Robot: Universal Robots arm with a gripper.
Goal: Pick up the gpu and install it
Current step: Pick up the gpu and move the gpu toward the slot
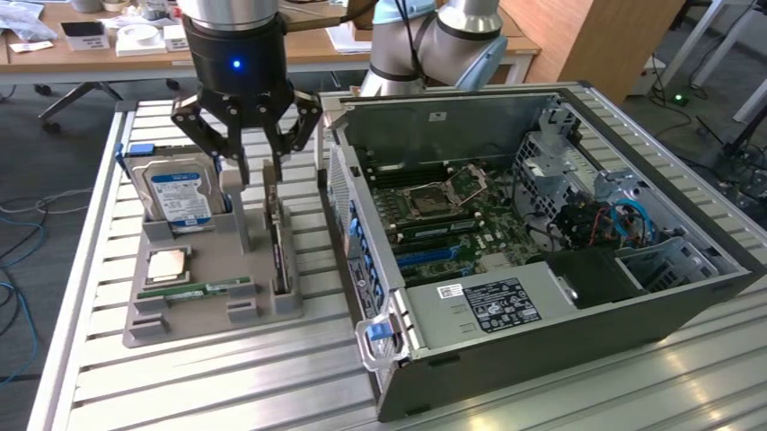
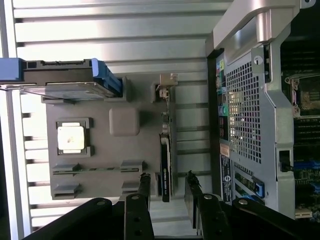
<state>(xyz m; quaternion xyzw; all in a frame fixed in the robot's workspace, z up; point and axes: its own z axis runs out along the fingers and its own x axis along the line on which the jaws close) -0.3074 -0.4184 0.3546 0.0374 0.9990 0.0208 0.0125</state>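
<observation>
Slatted table point(image 1: 215, 386) holds the tray point(image 1: 198, 316); claw point(image 1: 258, 171) hangs open astride the gpu point(image 1: 282, 247), case point(image 1: 540, 305) at 3 o'clock in exterior view; an off-centre squeeze could tilt it

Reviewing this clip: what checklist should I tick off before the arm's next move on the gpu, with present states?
1. pincer open: ok.
2. gpu between its fingers in the wrist view: ok.
3. gpu standing on edge in gray holder: ok.
4. gpu gripped: not ok, gaps on both sides.
5. computer case side open: ok.
6. Free slot on motherboard: cannot tell.
</observation>
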